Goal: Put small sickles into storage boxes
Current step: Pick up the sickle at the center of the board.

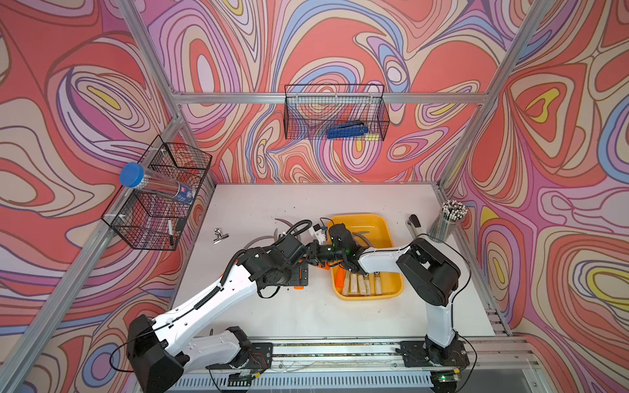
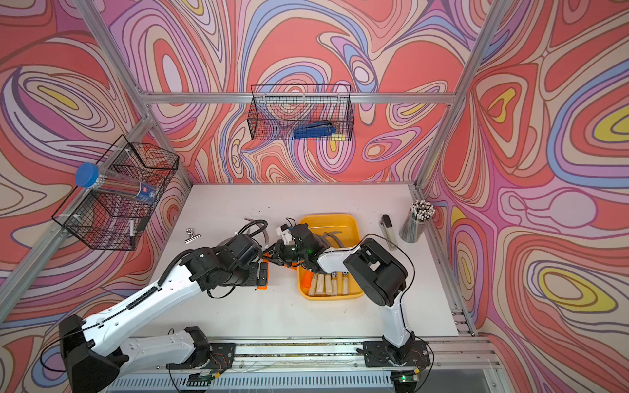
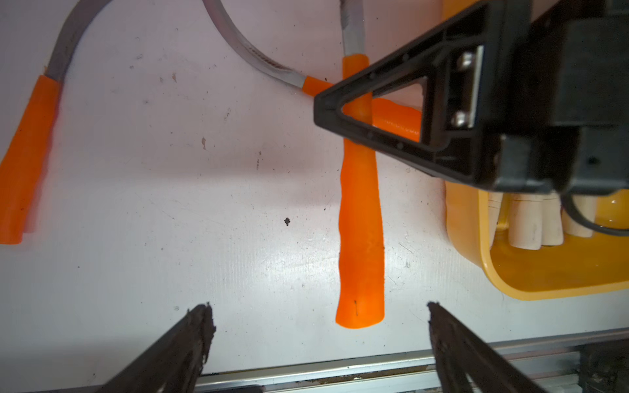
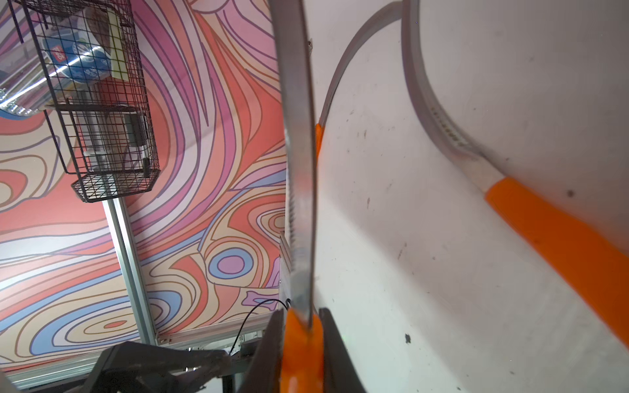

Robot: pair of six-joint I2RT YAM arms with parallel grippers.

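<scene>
A black wire basket (image 1: pixel 146 234) hangs on the left wall, holding a clear tube with a blue cap (image 1: pixel 163 189). A steel bulldog clip (image 1: pixel 219 235) lies on the scuffed white table (image 1: pixel 289 316).

Right of the clip, a first sickle (image 3: pixel 27 153) lies alone on the table, with a curved grey blade and a smooth orange handle. A second sickle (image 3: pixel 258 56) lies with its handle crossing under a third sickle (image 3: pixel 360 238).

The left arm stretches from the near-left base to mid-table, wrist bent down. The left gripper (image 3: pixel 320 316) stands wide open, fingers either side of the third handle's butt end.

The right arm folds its elbow high by the tray and reaches left across it. The right gripper (image 4: pixel 303 311) is clamped on that same orange handle, where the serrated blade begins.

The shallow, round-cornered yellow plastic tray (image 1: pixel 381 224) holds wooden-handled sickles (image 1: pixel 360 287) side by side, with one orange handle beside them.

Further right stand a grey-black stapler (image 1: pixel 413 226) and a cup of pencils (image 1: pixel 446 221).
</scene>
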